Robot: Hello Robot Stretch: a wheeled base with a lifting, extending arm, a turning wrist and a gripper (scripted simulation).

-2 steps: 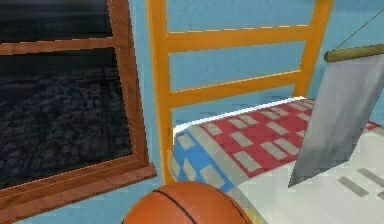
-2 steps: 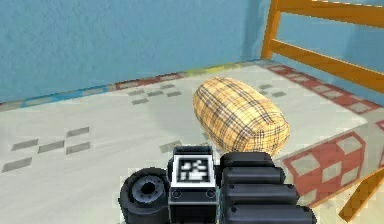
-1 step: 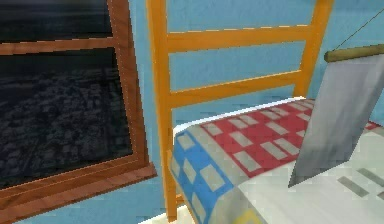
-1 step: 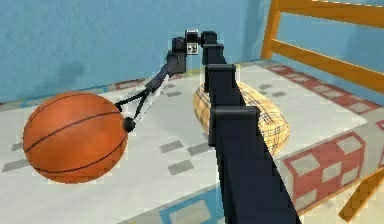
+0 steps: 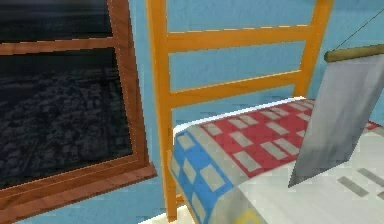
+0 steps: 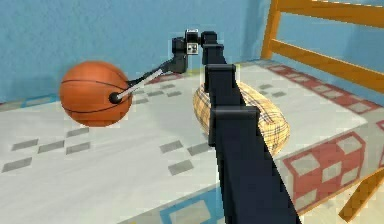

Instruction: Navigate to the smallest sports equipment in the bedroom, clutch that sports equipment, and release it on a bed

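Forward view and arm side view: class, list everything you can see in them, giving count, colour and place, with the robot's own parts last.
window: one, brown frame, dark panes, forward view's left
wall: blue, behind the bed
bed frame: one, orange wood, slatted, at the bed's end
bed: one, white, red and blue patchwork cover
cloth: one, grey, hanging at forward view's right
basketball: one, orange, on the bed
cushion: one, tan plaid, behind the arm
arm: one, dark
gripper: one, dark, at the basketball; cannot tell whether it holds anything

Wood-framed window, grey hanging cloth, tan plaid cushion
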